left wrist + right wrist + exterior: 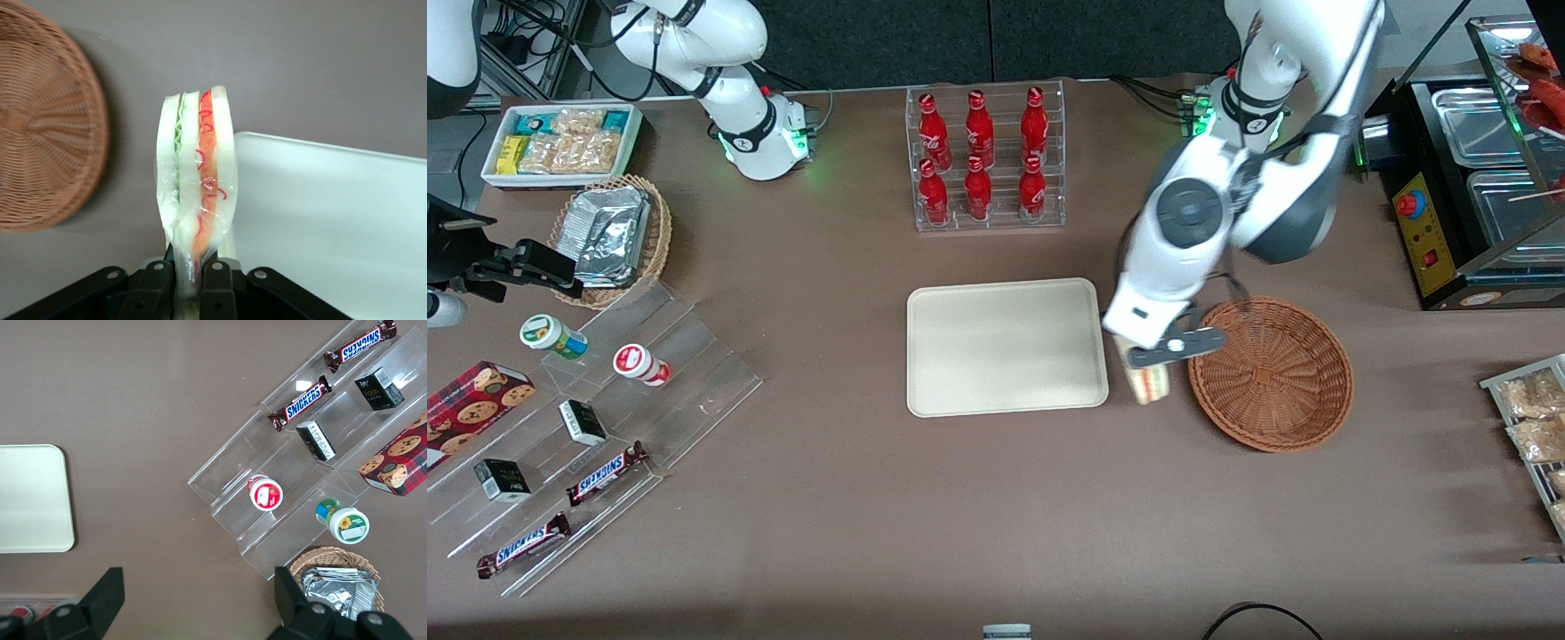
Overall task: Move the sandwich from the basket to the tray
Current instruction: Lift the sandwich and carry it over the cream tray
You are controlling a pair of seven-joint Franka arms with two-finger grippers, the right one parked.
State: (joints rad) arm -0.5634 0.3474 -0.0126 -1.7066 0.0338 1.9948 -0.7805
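The tray lies bare on the tabletop, and the basket sits near its short edge with a strip of open surface between. Above that strip, just beside the tray's rim, my end effector is clamped on the sandwich, whose long axis points straight out from my fingers, its filling stripes running lengthwise.

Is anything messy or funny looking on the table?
Nothing is spilled. The only odd thing: the sandwich hangs in the pincer, squeezed at its end, over bare table between the basket and the tray.

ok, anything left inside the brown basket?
Nothing visible in the basket; the arm covers part of its rim. The gripper, between basket and tray, holds the sandwich.
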